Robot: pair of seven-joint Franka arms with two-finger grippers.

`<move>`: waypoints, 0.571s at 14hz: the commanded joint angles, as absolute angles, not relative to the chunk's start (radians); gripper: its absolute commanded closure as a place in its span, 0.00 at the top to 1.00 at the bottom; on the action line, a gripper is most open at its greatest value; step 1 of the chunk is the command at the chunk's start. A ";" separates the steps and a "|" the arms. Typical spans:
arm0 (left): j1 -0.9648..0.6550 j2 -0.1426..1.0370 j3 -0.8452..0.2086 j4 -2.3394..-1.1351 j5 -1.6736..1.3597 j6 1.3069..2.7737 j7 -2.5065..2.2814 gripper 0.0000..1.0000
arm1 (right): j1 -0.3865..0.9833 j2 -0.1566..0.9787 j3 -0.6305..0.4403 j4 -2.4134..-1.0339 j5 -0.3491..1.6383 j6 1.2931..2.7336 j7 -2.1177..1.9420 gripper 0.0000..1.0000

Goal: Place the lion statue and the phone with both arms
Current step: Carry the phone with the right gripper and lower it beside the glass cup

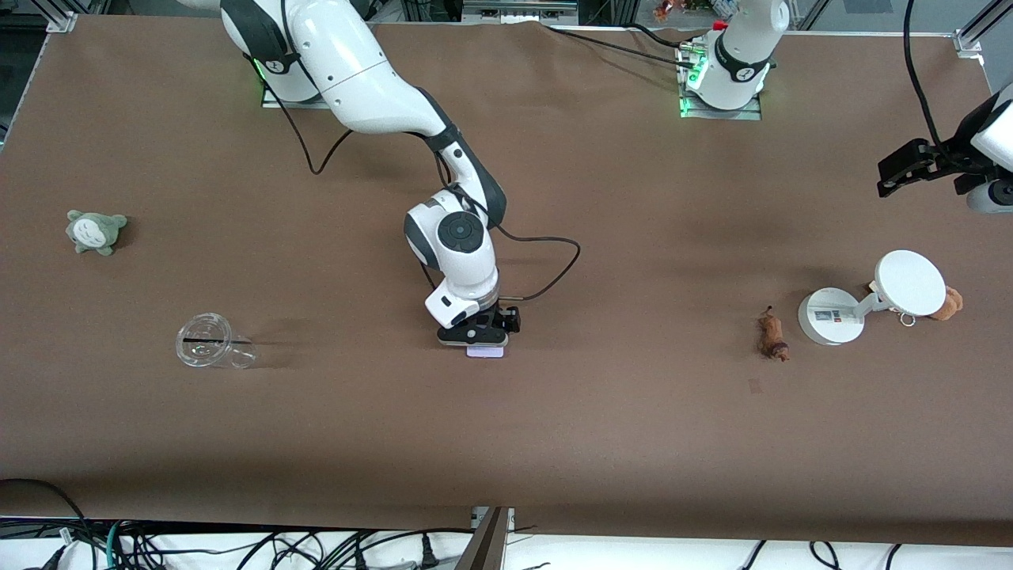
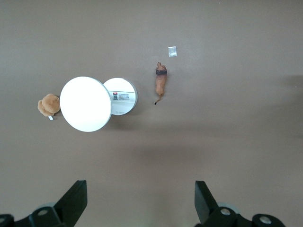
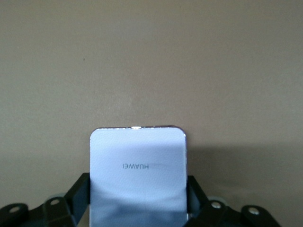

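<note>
Front view, right hand (image 1: 473, 339): down at the middle of the worktop (image 1: 554, 427), directly over the phone (image 1: 486, 353), whose pale edge shows just under it; finger spacing cannot be told from here.
Front view, left hand (image 1: 888, 184): raised over the left arm's end of the worktop, moving, holding nothing.
Front view, lion statue (image 1: 772, 336): lies on the worktop just beside the white stand (image 1: 828, 317); long axis runs toward and away from the front camera, dark head end nearer that camera.
Front view, others: brown plush toy (image 1: 946, 303) at the stand's round disc; grey-green plush toy (image 1: 95, 231) and clear plastic cup (image 1: 212, 342) on its side toward the right arm's end.
Left wrist view, left hand (image 2: 140, 201): fingers (image 2: 72, 201) spread wide apart, nothing between them, high above the worktop.
Left wrist view, lion statue (image 2: 161, 82): stretched out straight, thin tail at one end, dark head at the other, close to a small pale square mark (image 2: 172, 51).
Left wrist view, stand (image 2: 122, 96): label with red and black print, too small to read.
Right wrist view, right hand (image 3: 138, 198): fingers (image 3: 79, 194) closing on the two long edges of the phone (image 3: 138, 175).
Right wrist view, writing: "HUAWEI" on the phone's pale face, seen upside down; the phone's long axis runs straight out from the hand.
</note>
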State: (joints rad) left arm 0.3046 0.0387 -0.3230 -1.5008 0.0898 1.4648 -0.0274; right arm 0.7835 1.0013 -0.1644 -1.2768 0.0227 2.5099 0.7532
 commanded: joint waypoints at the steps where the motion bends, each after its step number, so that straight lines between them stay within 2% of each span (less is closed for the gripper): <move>1: 0.331 0.054 -0.325 -1.471 0.069 1.440 0.052 1.00 | 0.766 0.990 -0.175 -1.279 0.008 2.513 0.759 0.36; 6: 0.364 0.066 -0.325 -1.468 0.071 1.442 0.106 1.00 | 0.642 0.907 -0.173 -1.284 0.025 2.346 0.582 0.36; 8: 0.344 0.097 -0.284 -1.422 0.080 1.442 0.123 1.00 | 0.576 0.871 -0.175 -1.289 0.026 2.236 0.450 0.36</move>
State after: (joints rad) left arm 0.3549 0.0540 -0.3134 -1.4941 0.0897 1.4648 0.0820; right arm 0.6388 0.9328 -0.1913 -1.2674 0.0230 2.3309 0.5667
